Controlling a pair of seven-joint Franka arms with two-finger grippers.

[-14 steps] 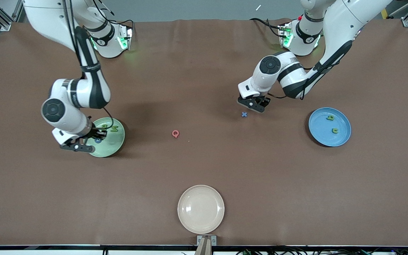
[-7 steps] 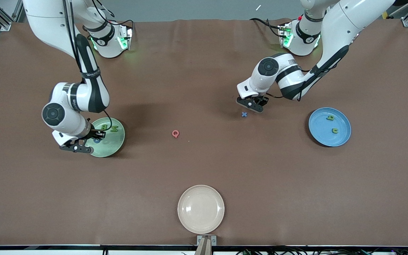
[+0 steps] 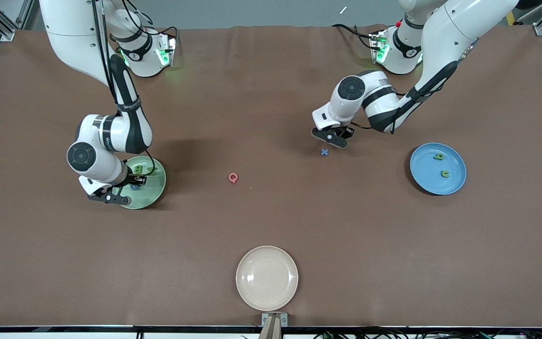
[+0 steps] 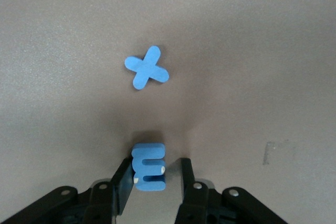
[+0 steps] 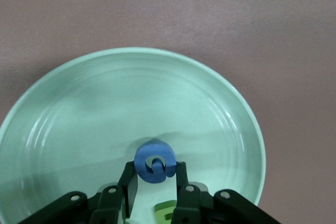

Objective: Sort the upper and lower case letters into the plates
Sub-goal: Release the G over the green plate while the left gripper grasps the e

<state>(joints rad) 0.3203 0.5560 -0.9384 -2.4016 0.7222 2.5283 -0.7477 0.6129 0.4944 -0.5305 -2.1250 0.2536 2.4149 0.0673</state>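
Observation:
My left gripper (image 3: 331, 137) (image 4: 155, 162) stands low over the table, open, with the blue m (image 4: 148, 167) between its jaws; one finger touches it and the other stands a little off. The blue x (image 3: 324, 151) (image 4: 147, 67) lies just nearer the front camera. My right gripper (image 3: 132, 183) (image 5: 155, 167) is shut on the blue G (image 5: 154, 162) (image 3: 134, 187) over the pale green plate (image 3: 155, 193) (image 5: 131, 53), which holds two green letters (image 3: 138, 169). The pink Q (image 3: 233, 177) lies mid-table. The blue plate (image 3: 421, 181) holds two green lowercase letters (image 3: 446, 174).
A cream-beige plate (image 3: 267, 278) sits near the table's front edge, in the middle. The brown mat (image 3: 271, 221) covers the table between the plates.
The left gripper's fingers have narrowed around the blue m. The right arm has shifted over the green plate toward the left arm's end, still holding the G.

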